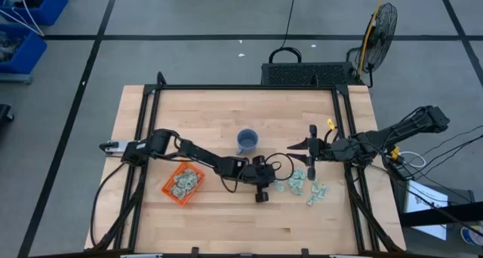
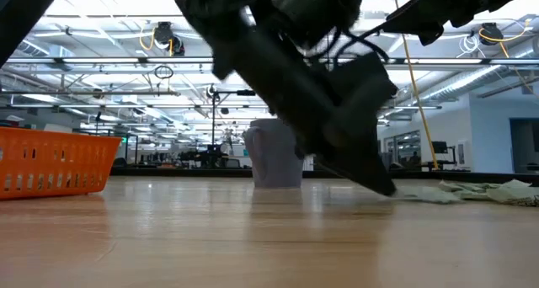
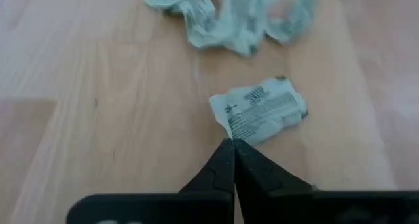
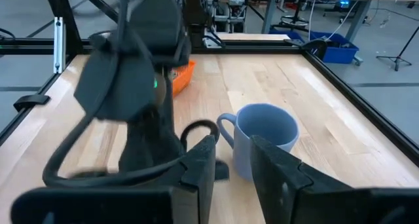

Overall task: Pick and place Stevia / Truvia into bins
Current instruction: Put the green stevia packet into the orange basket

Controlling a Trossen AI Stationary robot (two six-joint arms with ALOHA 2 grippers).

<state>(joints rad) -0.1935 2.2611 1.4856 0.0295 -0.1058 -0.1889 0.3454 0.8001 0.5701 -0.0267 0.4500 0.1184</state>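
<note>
Several pale green and white Stevia packets (image 1: 303,184) lie loose on the wood right of centre; in the left wrist view the pile (image 3: 229,18) lies beyond a single packet (image 3: 262,109). More packets fill the orange bin (image 1: 167,186), which stands at the table's left. My left gripper (image 1: 276,182) reaches across from the left, tips down at the table (image 2: 389,189), shut at that single packet. My right gripper (image 1: 293,146) hovers open above the pile, pointing at the blue-grey mug (image 1: 247,141). My left gripper (image 3: 232,143) is shut with its tips on the near corner (image 3: 229,133) of the single packet. It comes slanting down from the table's left. The rest of the packet lies flat on the wood, printed side up. Whether the paper sits between the tips cannot be made out.
The mug (image 4: 265,135) stands upright just beyond the left arm, between the bin (image 2: 50,157) and the packets (image 2: 472,189). A black frame rail runs along the table's sides. Bare wood lies toward the near edge and in front of the bin.
</note>
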